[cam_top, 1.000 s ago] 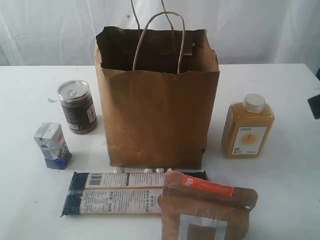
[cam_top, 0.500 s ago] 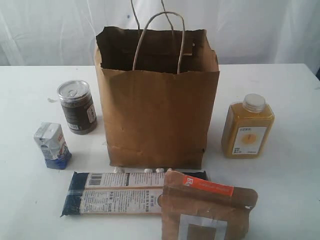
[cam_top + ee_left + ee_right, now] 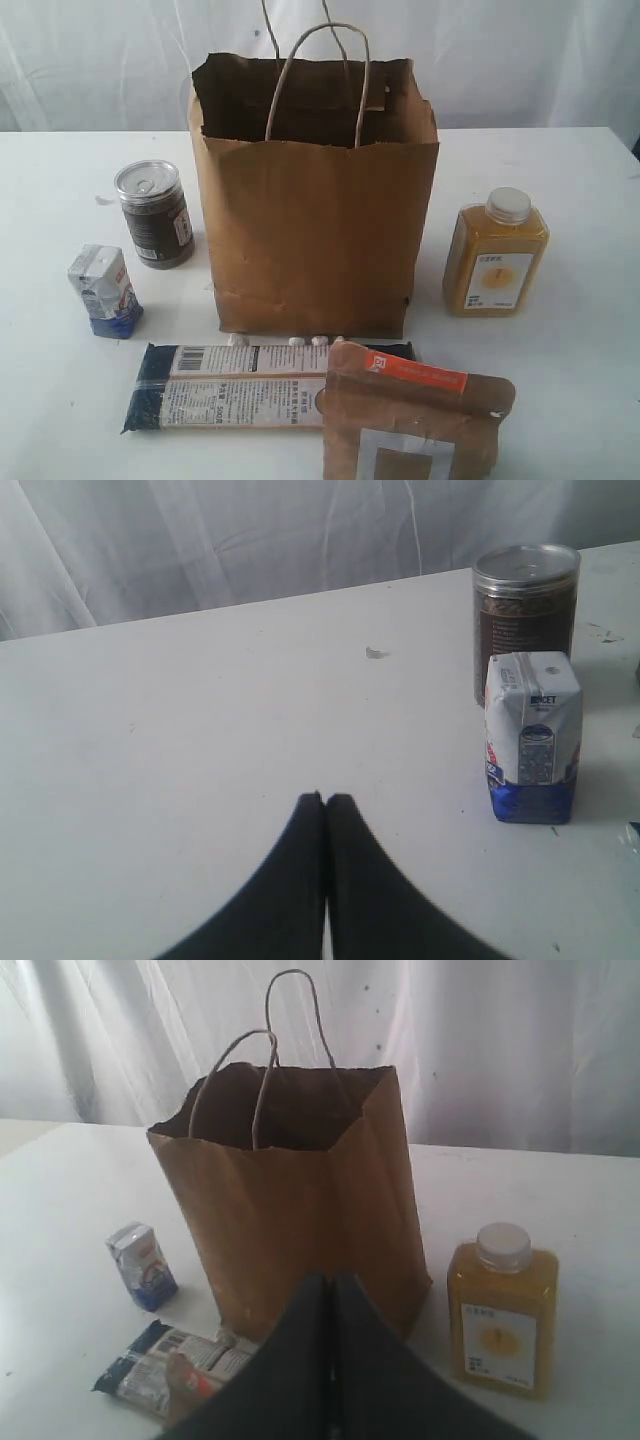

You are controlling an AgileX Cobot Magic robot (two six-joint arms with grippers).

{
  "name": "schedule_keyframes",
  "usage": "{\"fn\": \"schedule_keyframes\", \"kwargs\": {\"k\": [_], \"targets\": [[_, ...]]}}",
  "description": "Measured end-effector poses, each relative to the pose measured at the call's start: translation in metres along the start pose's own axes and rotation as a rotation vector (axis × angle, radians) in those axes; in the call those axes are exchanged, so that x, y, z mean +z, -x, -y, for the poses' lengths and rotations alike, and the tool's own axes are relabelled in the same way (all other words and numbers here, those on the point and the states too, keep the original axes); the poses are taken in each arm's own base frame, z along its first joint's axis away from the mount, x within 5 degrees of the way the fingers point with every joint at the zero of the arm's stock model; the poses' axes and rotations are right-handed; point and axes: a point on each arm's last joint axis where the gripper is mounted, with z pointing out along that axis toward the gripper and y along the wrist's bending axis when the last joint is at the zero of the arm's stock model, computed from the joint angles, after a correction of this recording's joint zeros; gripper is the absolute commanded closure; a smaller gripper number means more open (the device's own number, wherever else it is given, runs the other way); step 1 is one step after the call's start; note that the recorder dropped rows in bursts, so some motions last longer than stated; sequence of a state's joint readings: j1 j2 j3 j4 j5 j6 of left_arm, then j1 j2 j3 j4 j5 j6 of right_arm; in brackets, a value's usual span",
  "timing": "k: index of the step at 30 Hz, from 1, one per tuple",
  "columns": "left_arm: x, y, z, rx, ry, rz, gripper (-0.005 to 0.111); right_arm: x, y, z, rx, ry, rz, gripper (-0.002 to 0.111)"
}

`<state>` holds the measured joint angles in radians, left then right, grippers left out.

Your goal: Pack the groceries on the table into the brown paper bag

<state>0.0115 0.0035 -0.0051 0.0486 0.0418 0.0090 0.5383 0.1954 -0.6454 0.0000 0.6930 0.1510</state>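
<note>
Left end effector [image 3: 325, 802] is pressed together and empty; the carton [image 3: 532, 742] and can [image 3: 525, 610] stand upright ahead of it on the surface [image 3: 200, 730]. Right end effector [image 3: 330, 1280], also pressed together, faces the upright bag [image 3: 300, 1190], whose mouth opens upward. The packet [image 3: 225, 385] lies flat, its long axis running across the bag's front.
</note>
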Motion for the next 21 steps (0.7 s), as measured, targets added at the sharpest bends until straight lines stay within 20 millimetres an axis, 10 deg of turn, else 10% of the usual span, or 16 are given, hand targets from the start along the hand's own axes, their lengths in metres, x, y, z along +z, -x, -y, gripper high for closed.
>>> {"fn": "schedule_keyframes", "kwargs": {"k": [11, 21], "targets": [[0.0, 0.0, 0.0, 0.0, 0.0, 0.0, 0.107, 0.053, -0.08, 0.024, -0.008, -0.185, 0.025, 0.108], [0.0, 0.0, 0.0, 0.0, 0.0, 0.0, 0.107, 0.056, -0.122, 0.04, -0.03, -0.33, 0.082, 0.108]]}}
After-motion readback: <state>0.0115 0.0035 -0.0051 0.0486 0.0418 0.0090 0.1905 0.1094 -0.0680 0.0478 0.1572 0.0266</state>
